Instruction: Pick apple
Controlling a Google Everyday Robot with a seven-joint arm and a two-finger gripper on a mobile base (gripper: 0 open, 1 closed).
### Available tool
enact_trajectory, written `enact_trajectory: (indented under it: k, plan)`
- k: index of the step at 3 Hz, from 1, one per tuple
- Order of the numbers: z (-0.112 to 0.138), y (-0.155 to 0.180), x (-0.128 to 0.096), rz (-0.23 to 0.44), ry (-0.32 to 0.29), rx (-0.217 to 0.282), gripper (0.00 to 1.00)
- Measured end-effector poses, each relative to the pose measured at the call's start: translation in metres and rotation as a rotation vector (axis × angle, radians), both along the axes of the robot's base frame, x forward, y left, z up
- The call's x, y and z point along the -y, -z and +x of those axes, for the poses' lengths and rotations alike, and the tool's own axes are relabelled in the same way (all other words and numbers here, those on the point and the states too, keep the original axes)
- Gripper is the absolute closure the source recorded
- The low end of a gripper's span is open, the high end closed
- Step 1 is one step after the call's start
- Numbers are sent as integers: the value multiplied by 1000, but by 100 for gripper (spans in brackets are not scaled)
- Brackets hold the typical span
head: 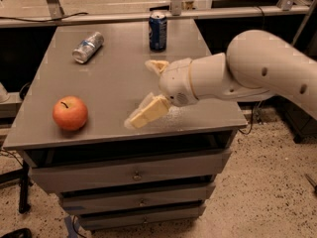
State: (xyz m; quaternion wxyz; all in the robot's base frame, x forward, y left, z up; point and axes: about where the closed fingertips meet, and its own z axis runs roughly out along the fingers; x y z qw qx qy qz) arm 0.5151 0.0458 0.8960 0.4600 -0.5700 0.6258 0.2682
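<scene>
The apple (70, 113), orange-red with a short dark stem, rests on the front left part of the grey table top (116, 83). My gripper (149, 89) hovers over the table's middle front, to the right of the apple and apart from it. It is open and empty, with one cream fingertip (146, 113) low near the front edge and the other fingertip (157, 65) farther back. The white arm reaches in from the right.
A blue soda can (157, 30) stands upright at the back middle of the table. A silver crushed can (87, 47) lies on its side at the back left. Drawers (133, 172) sit below the top. Metal frame legs stand behind.
</scene>
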Motion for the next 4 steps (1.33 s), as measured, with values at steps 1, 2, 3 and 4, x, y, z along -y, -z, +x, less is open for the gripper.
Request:
enact_trajectory:
  k: [1,2,3,4]
  plan:
    - [10,20,-53,91,-67,-13,0]
    - [14,34,-103,172,-126,-32,0]
    - [13,33,-134,214,-159,-44,0]
    - [14,22,-158,230,-185,-57,0]
